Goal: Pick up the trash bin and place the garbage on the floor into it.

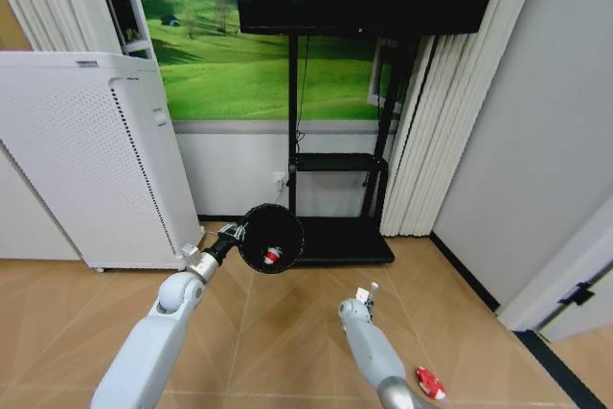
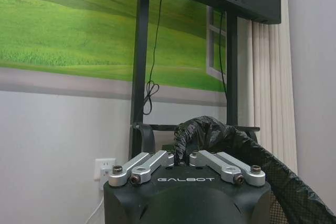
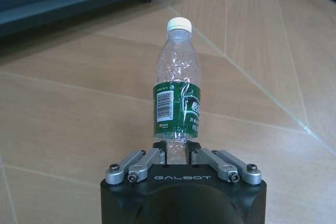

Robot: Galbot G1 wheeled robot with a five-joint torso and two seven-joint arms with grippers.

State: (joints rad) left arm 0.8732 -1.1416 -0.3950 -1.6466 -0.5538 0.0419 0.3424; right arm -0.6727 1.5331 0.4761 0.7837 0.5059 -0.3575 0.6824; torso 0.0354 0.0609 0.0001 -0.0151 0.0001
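My left gripper holds the black trash bin up off the floor, its mouth facing the head camera. A red-and-white wrapper lies inside it. In the left wrist view the gripper is shut on the bin's rim, over the crumpled black liner. My right gripper is low, to the right of the bin, shut on the base of a clear bottle with a green label and white cap. A red packet lies on the floor beside my right arm.
A tall white perforated appliance stands at the left. Behind the bin are a black TV stand and its low base. A curtain and a grey wall close the right side. Wooden floor lies open in front.
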